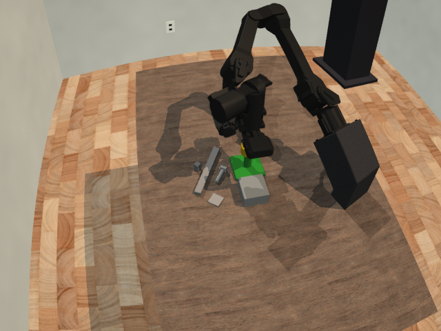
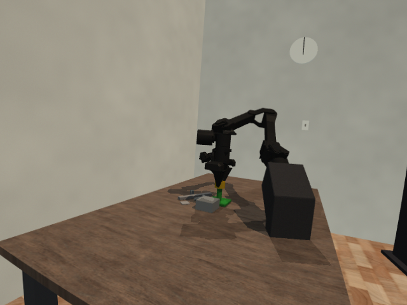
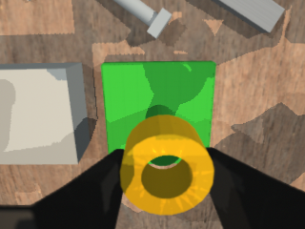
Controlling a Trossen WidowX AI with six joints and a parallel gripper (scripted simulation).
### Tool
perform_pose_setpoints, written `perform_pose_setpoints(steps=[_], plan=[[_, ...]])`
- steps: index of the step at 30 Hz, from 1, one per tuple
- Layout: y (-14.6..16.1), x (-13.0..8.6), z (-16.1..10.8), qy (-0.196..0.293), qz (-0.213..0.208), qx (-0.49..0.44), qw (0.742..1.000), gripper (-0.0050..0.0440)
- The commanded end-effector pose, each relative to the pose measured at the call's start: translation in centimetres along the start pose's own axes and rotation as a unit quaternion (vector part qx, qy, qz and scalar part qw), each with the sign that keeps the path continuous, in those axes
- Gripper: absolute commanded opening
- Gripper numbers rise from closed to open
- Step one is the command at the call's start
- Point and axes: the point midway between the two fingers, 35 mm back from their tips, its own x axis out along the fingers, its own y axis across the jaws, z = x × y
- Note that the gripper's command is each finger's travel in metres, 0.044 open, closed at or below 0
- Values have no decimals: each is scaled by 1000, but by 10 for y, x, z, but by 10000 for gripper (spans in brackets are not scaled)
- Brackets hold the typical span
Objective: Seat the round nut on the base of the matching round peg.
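My gripper [image 3: 164, 156] is shut on the yellow round nut [image 3: 166, 164], with one black finger on each side of it. The nut hangs right above the green round peg [image 3: 159, 114], whose top shows through the nut's hole in the wrist view. The peg stands upright on a flat green square base [image 3: 158, 102]. In the top view the gripper [image 1: 254, 149] covers most of the nut [image 1: 243, 148] above the green base [image 1: 247, 166]. In the exterior view the nut [image 2: 220, 184] sits at the top of the peg [image 2: 219, 193], above the base.
A grey block [image 1: 253, 191] lies right against the green base's near side. A grey bolt [image 1: 220, 173], a long grey bar [image 1: 207, 169], a small grey cube [image 1: 196, 165] and a flat grey tile [image 1: 215, 199] lie to the left. The arm's black base box [image 1: 347, 162] stands at the right.
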Motion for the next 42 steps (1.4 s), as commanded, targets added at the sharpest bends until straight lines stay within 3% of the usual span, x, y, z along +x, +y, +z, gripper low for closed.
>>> perform_pose_setpoints(steps=[1, 42], plan=[[-1, 0, 2, -4, -1, 2, 1000, -50], [-1, 11, 3, -3, 1, 4, 1000, -50]])
